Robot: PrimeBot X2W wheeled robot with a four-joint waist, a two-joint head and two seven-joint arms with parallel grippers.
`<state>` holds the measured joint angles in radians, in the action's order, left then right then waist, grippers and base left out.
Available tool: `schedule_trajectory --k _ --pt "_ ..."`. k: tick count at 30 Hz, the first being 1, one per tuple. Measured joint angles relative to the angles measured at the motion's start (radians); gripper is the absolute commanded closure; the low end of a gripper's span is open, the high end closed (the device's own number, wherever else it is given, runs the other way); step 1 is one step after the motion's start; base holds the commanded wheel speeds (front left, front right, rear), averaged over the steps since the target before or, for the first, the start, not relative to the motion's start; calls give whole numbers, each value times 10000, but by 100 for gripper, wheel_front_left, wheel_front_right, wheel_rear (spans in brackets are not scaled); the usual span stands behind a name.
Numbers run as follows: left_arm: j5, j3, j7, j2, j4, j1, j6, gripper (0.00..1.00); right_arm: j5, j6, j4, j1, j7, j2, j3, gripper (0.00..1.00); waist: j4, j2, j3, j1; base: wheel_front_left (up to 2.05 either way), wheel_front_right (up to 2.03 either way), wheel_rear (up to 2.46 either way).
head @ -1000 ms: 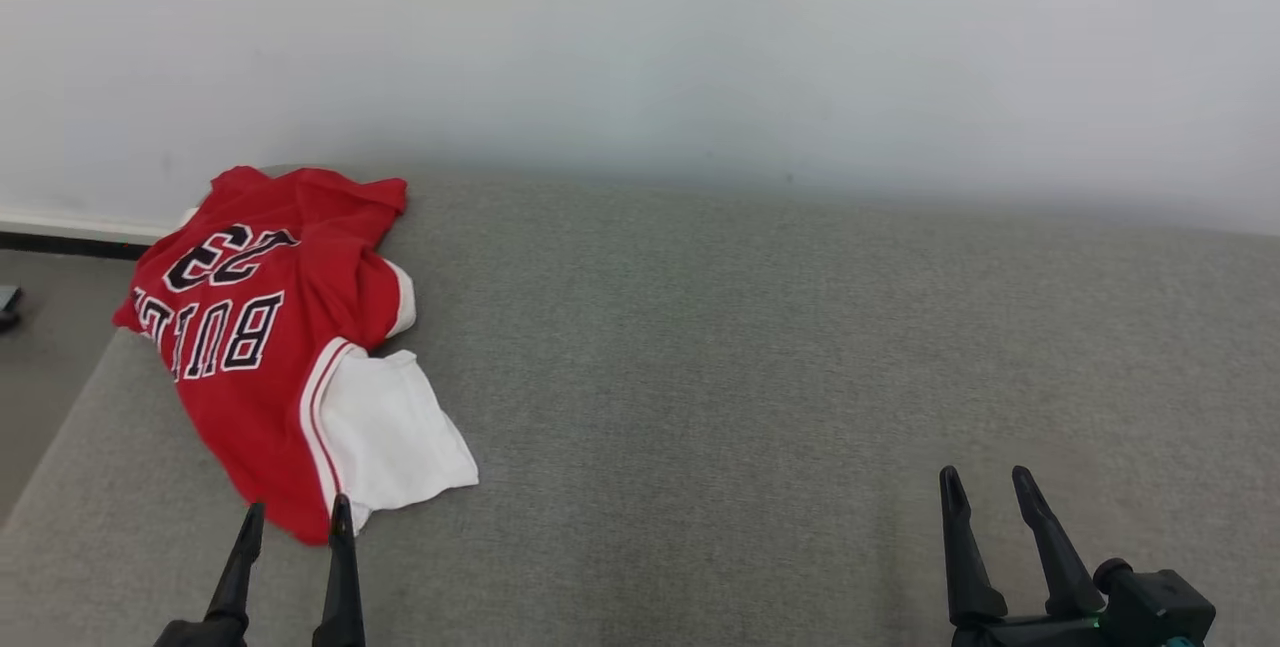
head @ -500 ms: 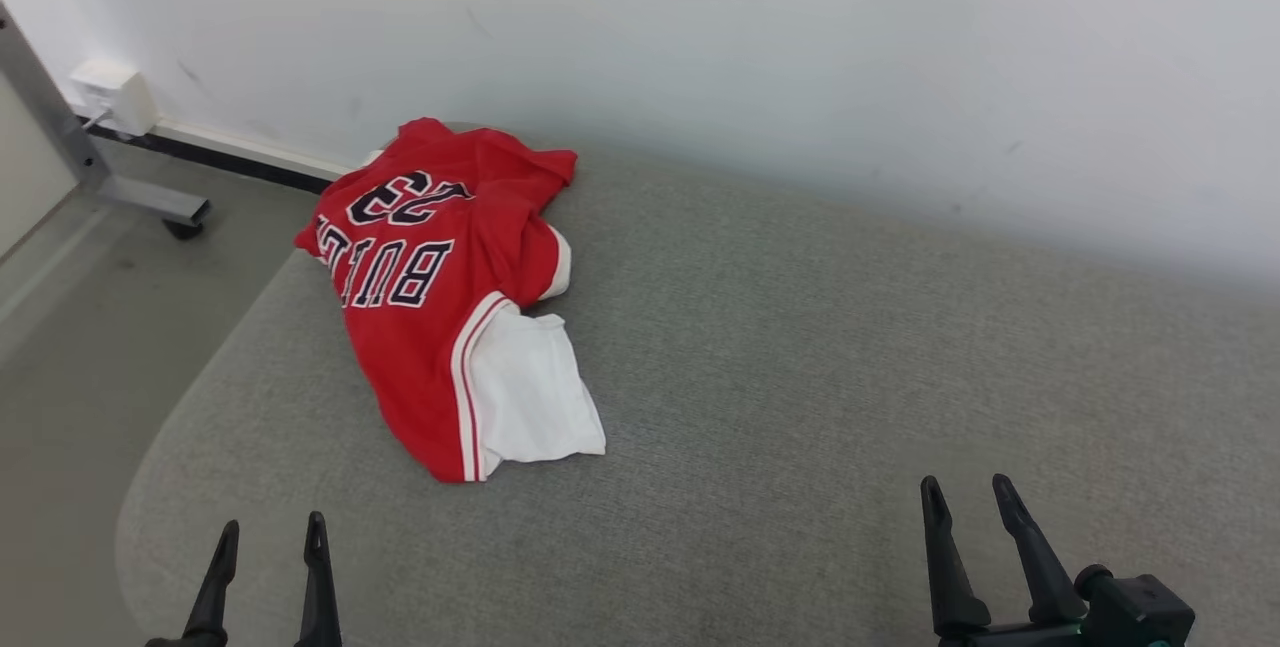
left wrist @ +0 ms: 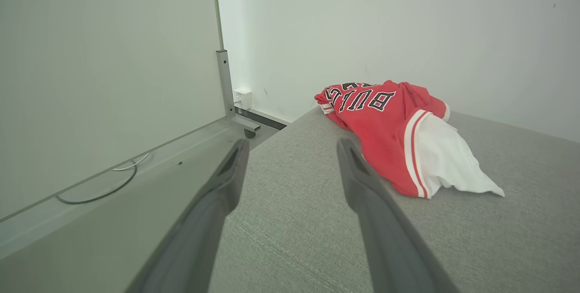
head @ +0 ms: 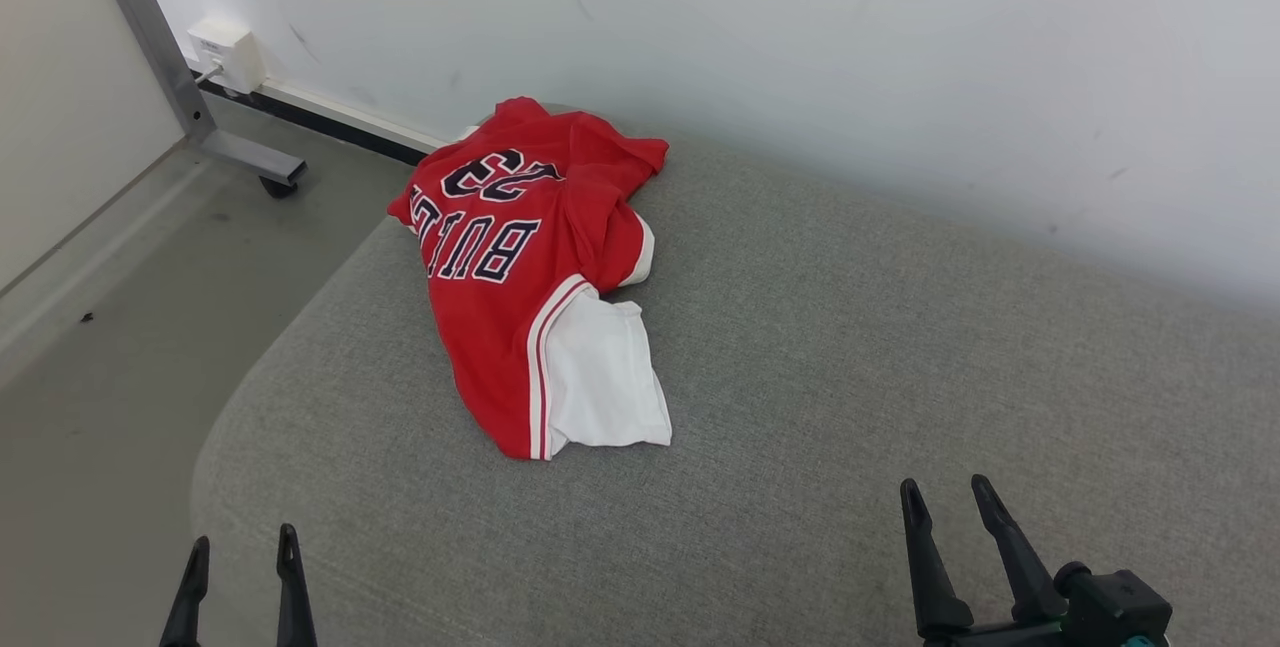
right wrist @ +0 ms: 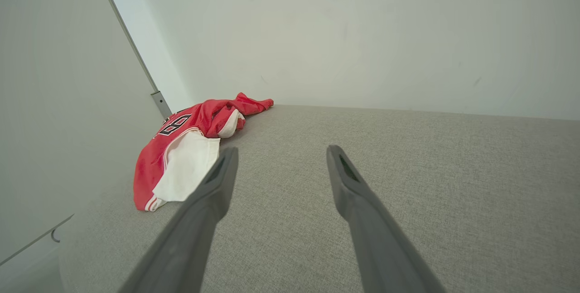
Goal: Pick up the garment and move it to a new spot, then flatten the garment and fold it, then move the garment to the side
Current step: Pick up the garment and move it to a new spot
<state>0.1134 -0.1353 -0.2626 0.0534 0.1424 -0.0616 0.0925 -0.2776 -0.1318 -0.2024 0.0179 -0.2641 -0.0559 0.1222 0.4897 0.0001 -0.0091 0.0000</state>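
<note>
Where the grey fabric-covered worktop [head: 850, 357] rounds off at its far left corner, just before the white wall [head: 800, 47], the garment [head: 510, 287] lies crumpled, a red jersey with dark lettering and a white panel. Its upper left part reaches the worktop's left edge, beyond which the floor [head: 120, 327] drops away toward a metal post [head: 160, 57] and a small white box [head: 228, 52] at the wall's foot. Its long axis runs from that far corner toward the robot, slanting slightly right in the head view. The numbered end points at the wall and the white panel forms the near end, so the lettering reads upside down from the head. To the right of the garment the worktop is a broad bare stretch up to the wall, with another bare band between the garment and both grippers. The left gripper [head: 244, 539] hangs at the near left edge, jaws released and holding nothing, one finger over the floor in its wrist view. The right gripper [head: 945, 485] sits over the near right, well apart from the garment, with its jaws likewise spread and holding nothing.
</note>
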Motion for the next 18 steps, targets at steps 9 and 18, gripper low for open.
schedule_trajectory --k 9,18 --pt "209 -65 0 -6 334 505 46 0 -23 0 -15 -34 0 -109 -56 0 -110 0 74 0 0 0 0" --pt "819 -59 4 798 1204 3224 259 0 167 0 209 -522 0 -541 -328 0 -749 0 710 0 0 0 0"
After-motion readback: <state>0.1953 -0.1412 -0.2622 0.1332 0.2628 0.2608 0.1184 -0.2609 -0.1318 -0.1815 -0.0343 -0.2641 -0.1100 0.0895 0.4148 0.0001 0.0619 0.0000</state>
